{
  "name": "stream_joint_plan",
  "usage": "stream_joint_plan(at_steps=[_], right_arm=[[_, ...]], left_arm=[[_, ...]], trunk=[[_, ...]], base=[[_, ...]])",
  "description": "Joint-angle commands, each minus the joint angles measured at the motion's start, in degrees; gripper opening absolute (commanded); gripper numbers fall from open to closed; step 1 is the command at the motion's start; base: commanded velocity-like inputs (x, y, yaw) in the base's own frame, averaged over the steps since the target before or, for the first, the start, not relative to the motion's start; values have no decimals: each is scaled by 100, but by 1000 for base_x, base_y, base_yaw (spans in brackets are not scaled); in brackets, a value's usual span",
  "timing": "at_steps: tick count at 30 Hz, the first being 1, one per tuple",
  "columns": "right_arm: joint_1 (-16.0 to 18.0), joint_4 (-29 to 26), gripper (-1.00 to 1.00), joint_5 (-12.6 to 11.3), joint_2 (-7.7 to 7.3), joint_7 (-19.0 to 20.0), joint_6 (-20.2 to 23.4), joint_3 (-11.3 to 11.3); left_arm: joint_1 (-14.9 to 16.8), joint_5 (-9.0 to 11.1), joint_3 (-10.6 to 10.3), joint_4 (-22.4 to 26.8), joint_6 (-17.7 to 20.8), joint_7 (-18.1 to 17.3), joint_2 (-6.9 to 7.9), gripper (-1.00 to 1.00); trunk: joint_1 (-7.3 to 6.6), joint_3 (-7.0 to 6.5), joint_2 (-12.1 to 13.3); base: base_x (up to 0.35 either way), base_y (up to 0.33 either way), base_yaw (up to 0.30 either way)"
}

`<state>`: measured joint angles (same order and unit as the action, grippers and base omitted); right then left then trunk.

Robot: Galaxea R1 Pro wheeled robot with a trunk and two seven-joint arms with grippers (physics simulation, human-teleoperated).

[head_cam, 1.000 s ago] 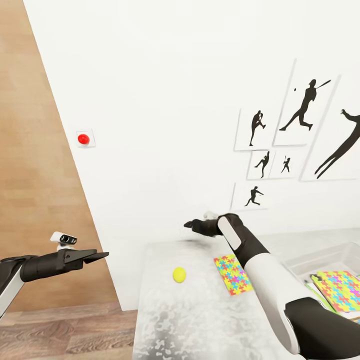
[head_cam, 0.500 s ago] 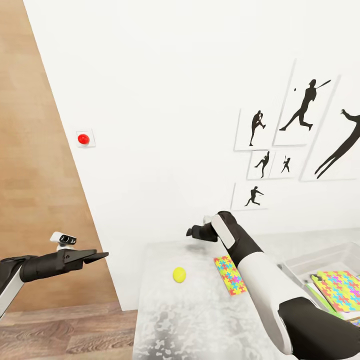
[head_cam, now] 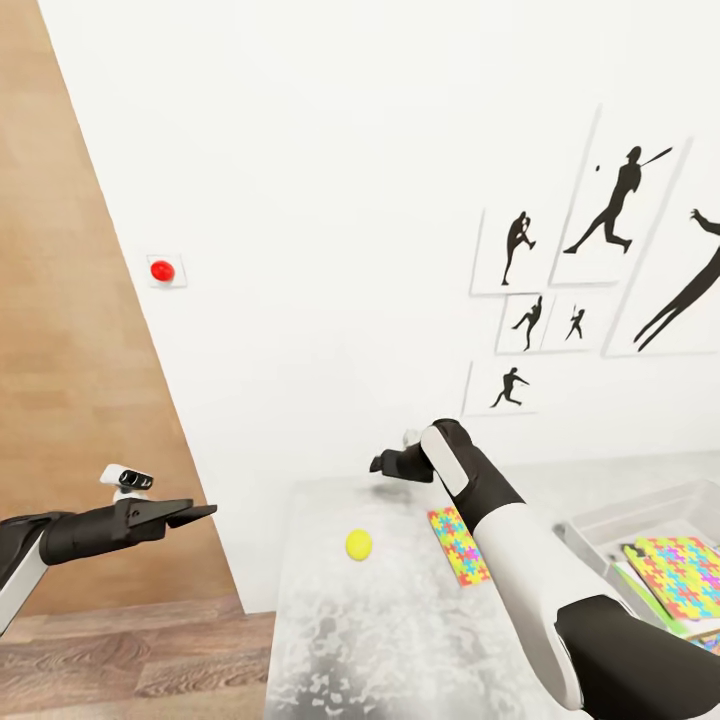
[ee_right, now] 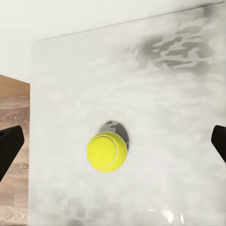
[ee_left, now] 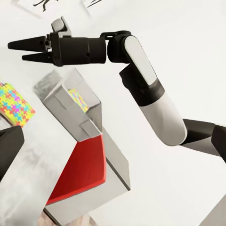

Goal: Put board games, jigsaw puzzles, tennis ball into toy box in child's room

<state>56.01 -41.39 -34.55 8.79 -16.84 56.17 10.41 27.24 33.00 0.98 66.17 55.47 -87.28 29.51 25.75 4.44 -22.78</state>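
Pincer first: my left pincer (head_cam: pixel 195 513) hangs out over the wooden floor (head_cam: pixel 130 660), well to the left of the worktop (head_cam: pixel 400 640), its jaws wide open and holding nothing. Up on the white wall (head_cam: pixel 330 200) beyond it sits a small red knob (head_cam: pixel 162 270).

My right pincer (head_cam: pixel 378 464) reaches over the far edge of the worktop, above and beyond the tennis ball (head_cam: pixel 359 544). In the left wrist view that right pincer (ee_left: pixel 21 50) shows a narrow gap between its fingers, with nothing between them. In the right wrist view the tennis ball (ee_right: pixel 107 151) lies alone on the pale mottled worktop (ee_right: pixel 165 84), below the pincer and apart from it, with a dark fingertip (ee_right: pixel 9 148) at each side edge.

Just right of the ball, beside my right forearm, one jigsaw puzzle (head_cam: pixel 458 545) lies flat on the worktop. Farther right of the right pincer stands the toy box (head_cam: pixel 600 520), with a second jigsaw puzzle (head_cam: pixel 685 575) lying inside it. Black silhouette pictures of ball players (head_cam: pixel 615 200) hang on the wall above.
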Motion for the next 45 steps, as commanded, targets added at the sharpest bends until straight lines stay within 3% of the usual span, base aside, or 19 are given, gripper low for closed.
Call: stream_joint_plan(at_steps=[1,10,16,45], right_arm=[[6,0,100,-60,-1,-56,12,13],[0,59,100,-61,16,-47,0,13],[14,319,100,-67,120,-40,-51,18],[67,413,100,36,121,-38,-106,31]], left_arm=[[6,6,-4,1,61,-14,3,100],[9,5,-13,1,61,-3,2,100],[9,5,-16,1,61,0,-1,100],[9,4,-2,-140,61,0,11,100]], trunk=[[4,23,-14],[4,108,-14],[4,165,-14],[4,440,-14]], base=[[0,0,0],[0,0,0],[0,0,0],[0,0,0]])
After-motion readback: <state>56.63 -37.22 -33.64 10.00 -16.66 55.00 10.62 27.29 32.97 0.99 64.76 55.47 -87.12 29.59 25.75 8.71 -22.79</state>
